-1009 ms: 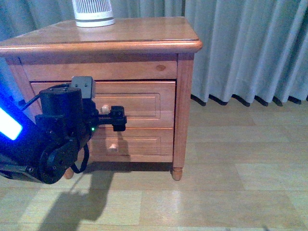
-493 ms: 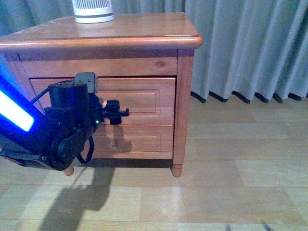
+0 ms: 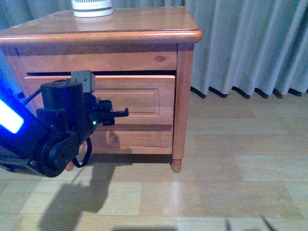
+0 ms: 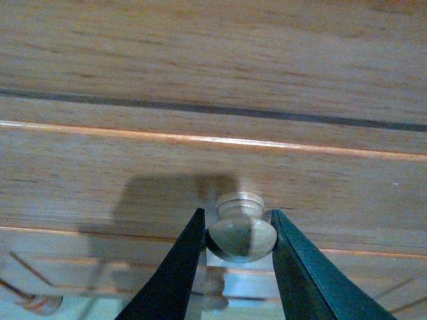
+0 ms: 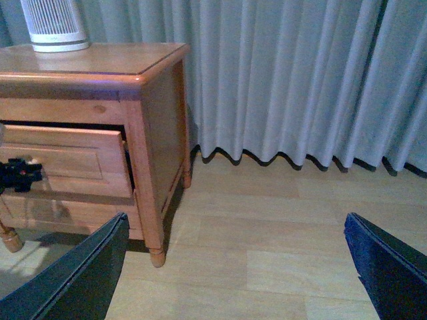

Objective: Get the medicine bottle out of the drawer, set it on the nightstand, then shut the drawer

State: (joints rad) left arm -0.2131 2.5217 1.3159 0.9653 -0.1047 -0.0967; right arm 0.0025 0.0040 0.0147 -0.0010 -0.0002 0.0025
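The orange-brown nightstand stands ahead on the wooden floor. Its upper drawer is pulled out a little, with a dark gap above its front. My left gripper is shut on the drawer's round wooden knob, with a dark finger on each side of it. In the right wrist view the drawer juts out of the nightstand. My right gripper is open and empty above the floor, right of the nightstand. The medicine bottle is hidden.
A white slatted device stands at the back of the nightstand top. The lower drawer is shut. Grey curtains hang behind and to the right. Bare wooden floor lies in front and to the right.
The upper drawer has come out a little with my left gripper on its knob; a dark gap now shows above its front. The view has shifted slightly.
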